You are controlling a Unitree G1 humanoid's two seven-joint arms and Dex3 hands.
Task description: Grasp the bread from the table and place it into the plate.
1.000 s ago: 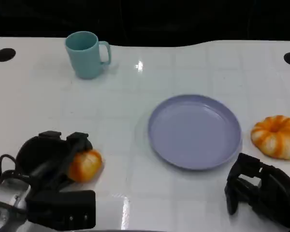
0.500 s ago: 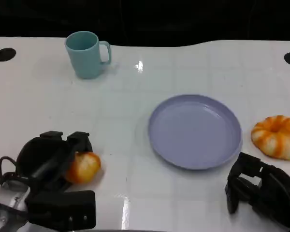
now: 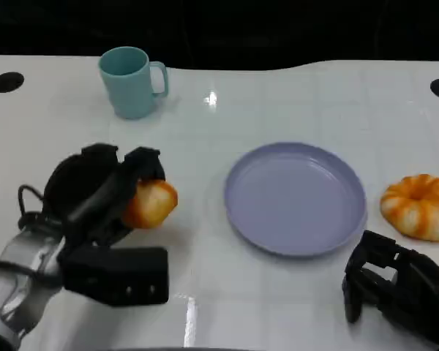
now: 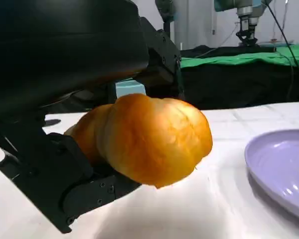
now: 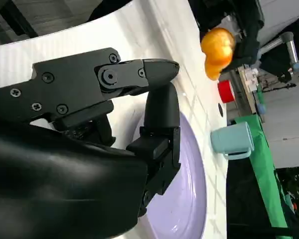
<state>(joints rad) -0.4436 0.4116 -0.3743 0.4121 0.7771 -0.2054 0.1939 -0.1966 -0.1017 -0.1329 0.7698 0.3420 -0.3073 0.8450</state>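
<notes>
A: The white bench (image 3: 293,102) carries a lilac plate (image 3: 295,198) at its middle, a teal mug (image 3: 132,82) far back on the left, and an orange-and-white bun (image 3: 419,207) just right of the plate.

B: And the bread (image 3: 151,204)?

A: It sits in the left hand (image 3: 95,197), left of the plate and apart from it. The fingers (image 4: 65,169) curl round its back and underside; the front bulges out free. It looks lifted clear of the bench.

B: The right hand (image 3: 395,289)?

A: Near the front edge, below the bun, fingers closed and holding nothing.

B: What could spoil it?

A: I'd judge the hold shallow, since so much of the roll sticks out. A jerk on the way across could let it roll out short of the rim.
</notes>
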